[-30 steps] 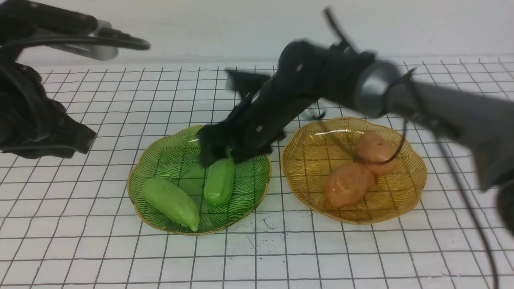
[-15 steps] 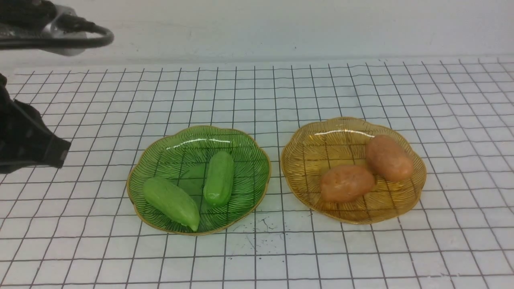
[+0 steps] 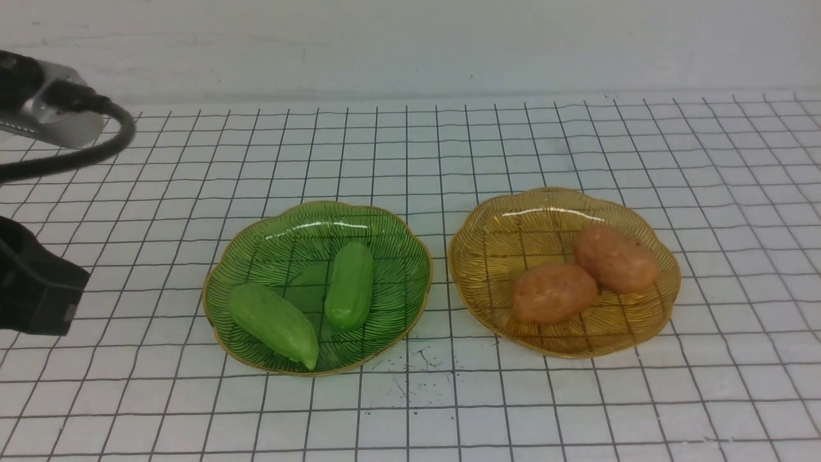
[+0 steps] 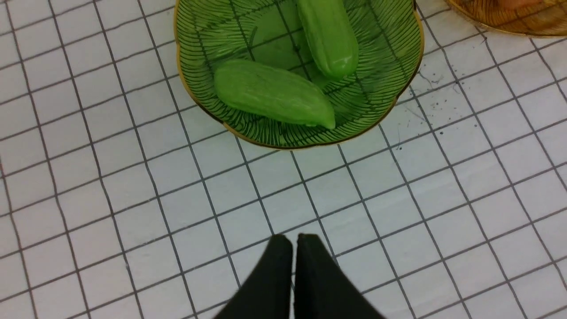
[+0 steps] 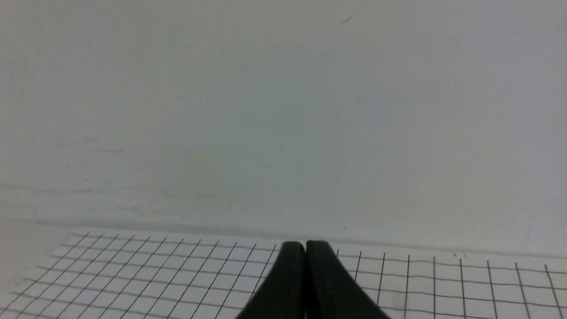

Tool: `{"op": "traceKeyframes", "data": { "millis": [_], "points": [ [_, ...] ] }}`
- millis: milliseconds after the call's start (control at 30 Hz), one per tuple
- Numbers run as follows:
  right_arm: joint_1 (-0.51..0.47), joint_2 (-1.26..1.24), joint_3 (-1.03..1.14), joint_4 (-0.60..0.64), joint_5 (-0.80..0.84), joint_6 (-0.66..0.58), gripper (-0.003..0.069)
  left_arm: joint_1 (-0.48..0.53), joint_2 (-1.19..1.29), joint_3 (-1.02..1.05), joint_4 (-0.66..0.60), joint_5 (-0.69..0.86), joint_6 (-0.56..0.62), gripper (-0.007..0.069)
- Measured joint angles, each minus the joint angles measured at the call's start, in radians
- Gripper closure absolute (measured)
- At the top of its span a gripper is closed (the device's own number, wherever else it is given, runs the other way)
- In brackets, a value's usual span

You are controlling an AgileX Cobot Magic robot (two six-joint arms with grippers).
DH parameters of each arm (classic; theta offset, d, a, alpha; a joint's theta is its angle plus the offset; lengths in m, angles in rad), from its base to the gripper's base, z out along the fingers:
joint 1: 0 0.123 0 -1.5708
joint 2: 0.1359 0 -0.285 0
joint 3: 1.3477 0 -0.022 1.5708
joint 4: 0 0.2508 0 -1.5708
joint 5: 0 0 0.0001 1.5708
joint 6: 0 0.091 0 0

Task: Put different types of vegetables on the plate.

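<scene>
L claw (image 4: pixel 294 240), R claw (image 5: pixel 305 246) clenched, smooth cukes (image 3: pixel 349 285), ribbed green plate (image 3: pixel 269 224), rough potatoes (image 3: pixel 553 292), amber plate (image 3: pixel 497 224)

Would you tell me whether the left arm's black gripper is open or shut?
Shut: the left gripper has its tips together, holding nothing.

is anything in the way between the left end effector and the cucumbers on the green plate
Nothing visible. In the left wrist view only grid mat lies between the shut left end effector and the green plate, whose low rim is the one thing to clear before the nearer cucumber.
</scene>
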Motion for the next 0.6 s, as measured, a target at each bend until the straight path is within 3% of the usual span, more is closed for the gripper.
{"op": "traceKeyframes", "data": {
  "millis": [133,267,400,600],
  "points": [
    [0.000,-0.242,0.389,-0.256,-0.277,0.202,0.0673,0.000,-0.046,0.000,0.000,-0.008,0.000,0.0632],
    [0.000,-0.469,0.610,-0.453,-0.446,0.382,0.0673,0.000,-0.090,0.000,0.000,-0.010,0.001,0.0632],
    [0.000,-0.626,0.707,-0.526,-0.474,0.501,0.0673,0.000,-0.123,0.000,-0.001,-0.012,0.001,0.0632],
    [0.000,-0.761,0.763,-0.570,-0.474,0.537,0.0673,0.000,-0.187,0.000,-0.002,-0.022,0.001,0.0632]
  ]
}}
